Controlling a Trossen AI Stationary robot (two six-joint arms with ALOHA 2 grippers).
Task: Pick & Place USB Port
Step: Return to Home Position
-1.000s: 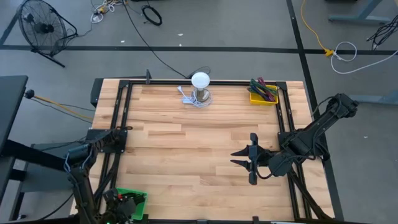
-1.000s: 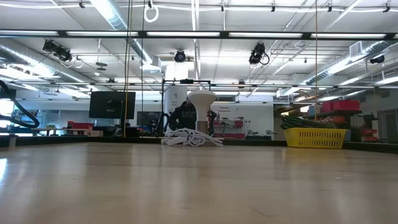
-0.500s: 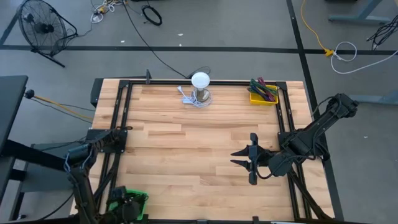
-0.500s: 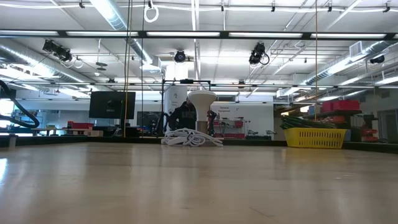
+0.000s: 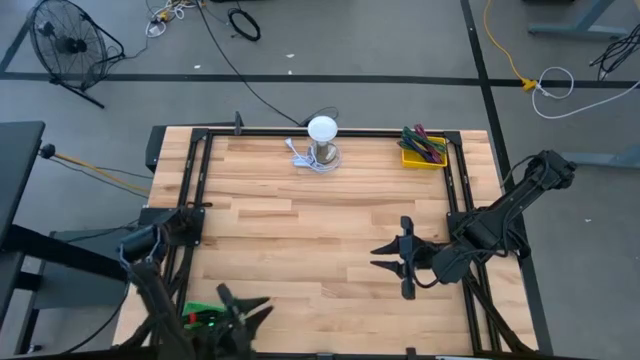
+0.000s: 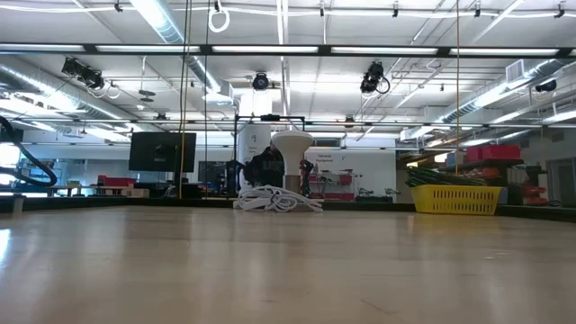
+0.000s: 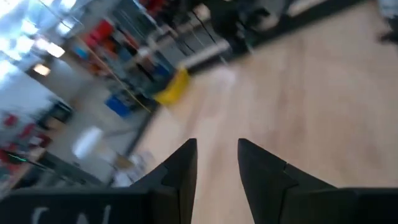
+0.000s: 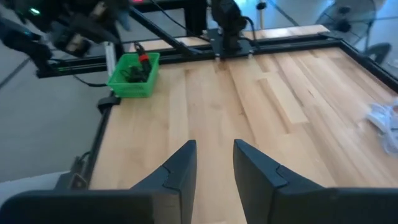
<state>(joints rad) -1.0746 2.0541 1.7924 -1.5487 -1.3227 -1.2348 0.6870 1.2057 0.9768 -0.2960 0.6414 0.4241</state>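
Note:
A white corded piece (image 5: 298, 154), the USB port as far as I can tell, lies on the table at the far edge beside a white-domed stand (image 5: 322, 132); the low view shows its bundle (image 6: 274, 200) resting on the boards. My left gripper (image 5: 248, 300) hovers at the near left, just right of the green bin (image 5: 205, 318), open with nothing between its fingers (image 7: 217, 149). My right gripper (image 5: 374, 255) hangs open over the right half of the table, pointing toward the left edge, with nothing between its fingers (image 8: 214, 149).
The green bin (image 8: 134, 74) holds dark and red small parts at the near left corner. A yellow bin (image 5: 424, 150) with several long items stands at the far right. A black frame (image 5: 330, 131) runs round the table. Bare boards fill the middle.
My left gripper has come up out of the green bin and swung toward the table's right edge, rolling about as it went; it now points across the table. The right arm has kept still.

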